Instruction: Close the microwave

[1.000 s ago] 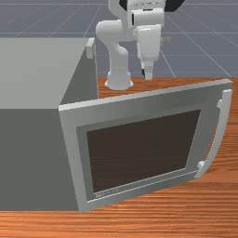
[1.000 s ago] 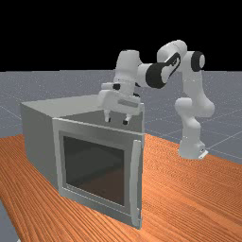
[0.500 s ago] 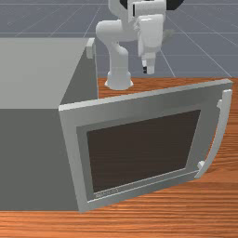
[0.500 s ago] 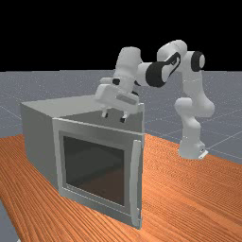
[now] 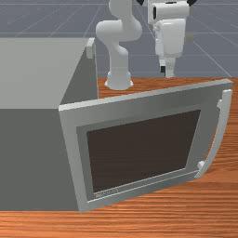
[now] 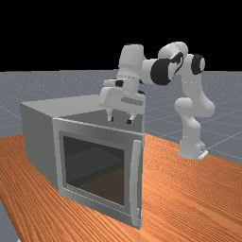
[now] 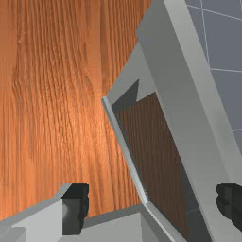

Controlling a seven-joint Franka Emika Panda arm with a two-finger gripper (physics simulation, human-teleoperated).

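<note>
- Grey floor (image 6: 227,137), marked with pale lines: spreads out beyond the microwave.
- Orange-brown wooden table (image 5: 162,223): lies beneath the microwave and stretches out past its opening.
- Grey microwave (image 5: 30,153): stands upright on the wood, at the front view's left, and has its opening toward that view's right.
- White and grey arm (image 6: 193,118): rises from its base, to the far view's right of the microwave – and reaches across toward it.
- Grey door (image 5: 139,107): hangs swung well out from the microwave, attached at one upright edge, with its free edge well apart from the opening.
- Dark window (image 5: 144,148), set in that door: sits beyond the microwave's opening, framed in grey.
- White gripper (image 6: 120,120): hovers near the microwave, above the level of the door's upper edge and on the arm's side of it – wide open, apart from the door.
- Pale, curved handle (image 5: 220,135): runs along the door's free edge, well apart from the microwave.
- Dark-tipped fingers (image 7: 75,208): point down beside the microwave, spread far from each other.
</note>
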